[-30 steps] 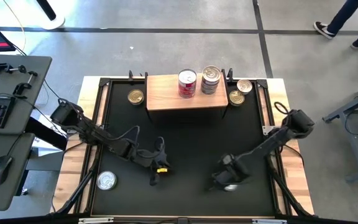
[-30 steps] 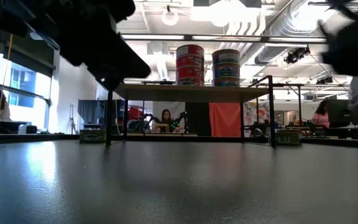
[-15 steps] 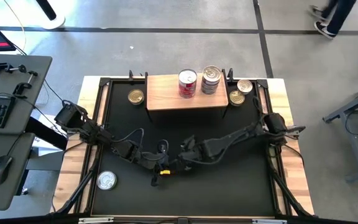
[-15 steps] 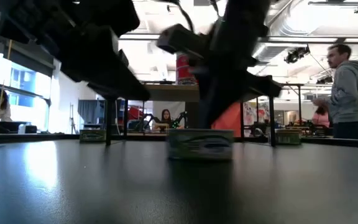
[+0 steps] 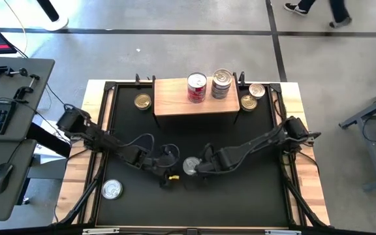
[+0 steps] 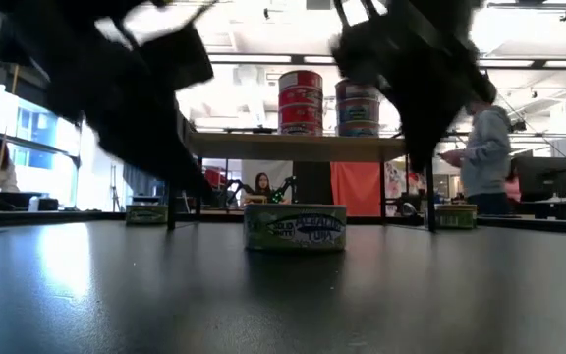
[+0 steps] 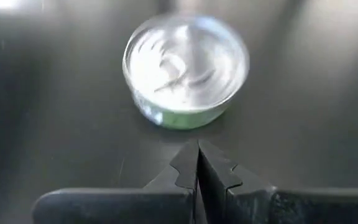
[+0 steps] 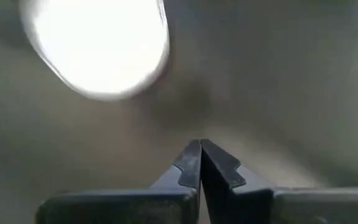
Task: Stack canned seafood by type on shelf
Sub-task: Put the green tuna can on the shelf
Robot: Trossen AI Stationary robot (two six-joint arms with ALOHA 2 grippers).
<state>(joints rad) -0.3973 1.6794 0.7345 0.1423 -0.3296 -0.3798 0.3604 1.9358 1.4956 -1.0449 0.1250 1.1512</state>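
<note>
A green-labelled, silver-lidded can [image 5: 190,166] stands on its base in the middle of the black mat, and shows as the same can [image 6: 295,226] in the low view. My left gripper [image 5: 177,172] is shut just to its left, fingertips [image 7: 197,148] a short gap from the can [image 7: 185,68]. My right gripper [image 5: 203,167] is shut just to its right, with the can [image 8: 95,46] off to one side of its tips [image 8: 201,146]. The wooden shelf [image 5: 175,103] carries a red-labelled stack [image 5: 196,87] and a bluish stack [image 5: 221,83].
Loose cans rest on the mat: a gold one [image 5: 142,101] left of the shelf, a gold one [image 5: 248,102] and a silver one [image 5: 257,90] to its right, a silver one [image 5: 112,189] at the near left. A person [image 6: 484,157] stands in the room beyond the table.
My right gripper has swept from the near right of the mat toward the left, then drawn back a little to the right. The green-labelled can has been carried by it over the mat, from the near right to the middle, and now stands between both grippers.
</note>
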